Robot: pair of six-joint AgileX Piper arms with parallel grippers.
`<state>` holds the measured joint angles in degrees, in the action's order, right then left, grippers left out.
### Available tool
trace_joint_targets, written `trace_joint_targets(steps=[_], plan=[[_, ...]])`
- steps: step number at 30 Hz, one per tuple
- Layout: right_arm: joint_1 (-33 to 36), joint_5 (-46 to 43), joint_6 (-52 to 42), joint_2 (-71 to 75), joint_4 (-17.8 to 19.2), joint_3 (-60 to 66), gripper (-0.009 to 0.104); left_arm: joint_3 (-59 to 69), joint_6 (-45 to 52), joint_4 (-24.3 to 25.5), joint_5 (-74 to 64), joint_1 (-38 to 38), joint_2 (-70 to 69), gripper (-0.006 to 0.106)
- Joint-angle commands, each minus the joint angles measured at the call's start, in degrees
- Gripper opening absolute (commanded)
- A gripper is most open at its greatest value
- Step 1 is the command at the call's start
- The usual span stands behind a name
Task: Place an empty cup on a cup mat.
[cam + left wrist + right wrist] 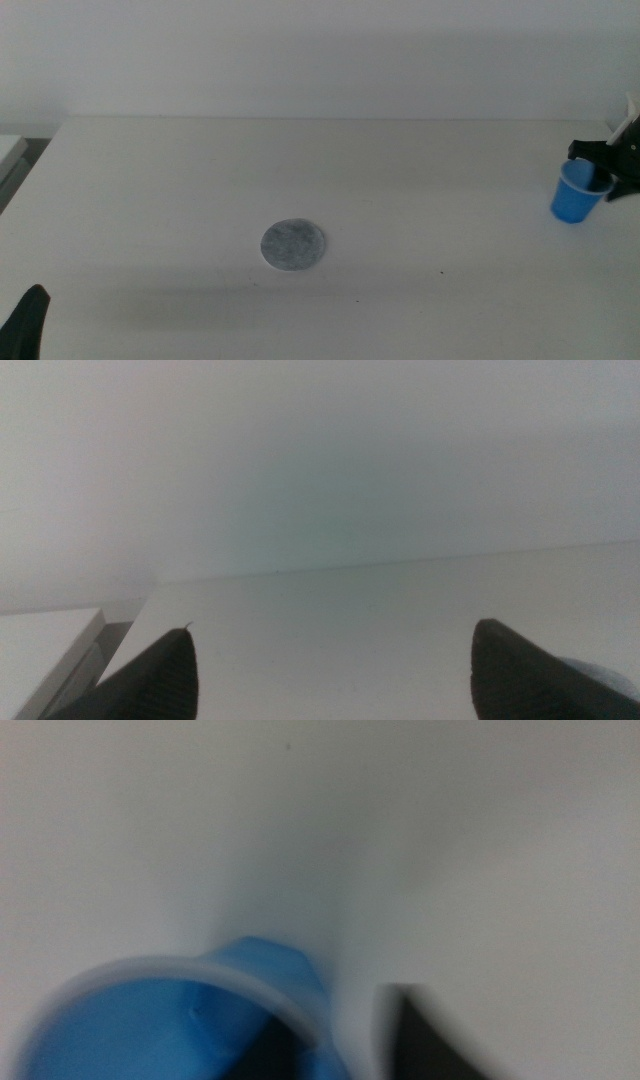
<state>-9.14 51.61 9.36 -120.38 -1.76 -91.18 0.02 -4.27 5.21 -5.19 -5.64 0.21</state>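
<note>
The blue cup (574,194) is at the far right of the table, slightly tilted. My right gripper (604,176) comes in from the right edge and holds it at the rim. In the right wrist view the cup (170,1020) fills the near corner, with one dark jaw inside the rim and the other outside, and the right gripper (340,1042) shut on the wall. The round grey cup mat (293,245) lies flat near the table's middle, far to the left of the cup. My left gripper (26,322) waits open at the bottom left corner; the left gripper (335,660) holds nothing.
The white table (320,170) runs back to a pale wall. A light-coloured surface (8,150) adjoins the table's far left edge, with a dark gap between them.
</note>
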Motion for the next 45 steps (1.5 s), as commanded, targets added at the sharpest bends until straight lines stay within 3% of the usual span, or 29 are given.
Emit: trace_joint_targets(steps=[1,9,18,28,35,45], plan=[[-0.6,-1.0,-0.3,0.2,0.1,-0.4,-0.001,0.0,-0.2,-0.1,0.3,-0.1,-0.2,0.094],[5.4,2.8,-0.3,6.0,-0.1,-2.4,0.001,0.0,-0.2,-0.1,0.3,-0.1,-0.2,0.094],[26.4,6.8,2.0,8.1,-0.3,-7.3,0.001,0.0,-0.2,-0.1,0.3,-0.1,-0.2,0.094],[44.8,-0.5,6.9,5.7,-0.6,-7.3,0.001,0.0,-0.2,-0.1,0.3,-0.1,-0.2,0.094],[49.8,-5.7,8.7,2.2,-1.9,-7.6,0.001,0.0,-0.2,-0.1,0.3,-0.1,-0.2,0.094],[49.6,-3.4,9.4,-4.3,-1.6,-13.6,0.001,0.0,-0.2,-0.1,0.3,-0.1,-0.2,0.094]])
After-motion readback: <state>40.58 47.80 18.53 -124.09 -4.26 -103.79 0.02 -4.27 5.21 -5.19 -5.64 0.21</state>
